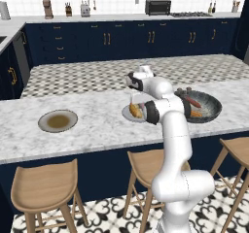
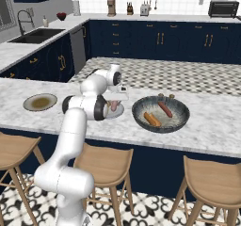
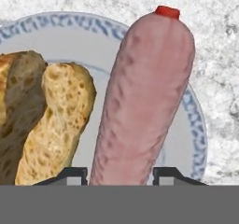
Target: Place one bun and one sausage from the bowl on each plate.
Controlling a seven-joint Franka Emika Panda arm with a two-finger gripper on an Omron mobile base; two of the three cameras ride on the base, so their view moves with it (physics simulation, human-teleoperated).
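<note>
My gripper (image 3: pixel 120 174) is open around a pinkish-red sausage (image 3: pixel 144 101), which lies on the light grey plate (image 3: pixel 198 125). A golden bun (image 3: pixel 51 125) lies on that plate, left of the sausage in the hand view. From the base views the gripper (image 1: pixel 133 100) hovers over this plate (image 2: pixel 117 112) in the middle of the island counter. To its right stands the dark bowl (image 2: pixel 181 119), holding one more bun (image 2: pixel 152 119) and one more sausage (image 2: pixel 164 109). The plate with the brownish centre (image 1: pixel 58 121) sits bare at the left.
The marble island counter (image 1: pixel 97 130) runs across both base views, with wooden stools (image 1: pixel 44 183) along its near edge. My own arm hides part of the light grey plate. Dark cabinets and small appliances (image 1: pixel 157 7) line the far wall.
</note>
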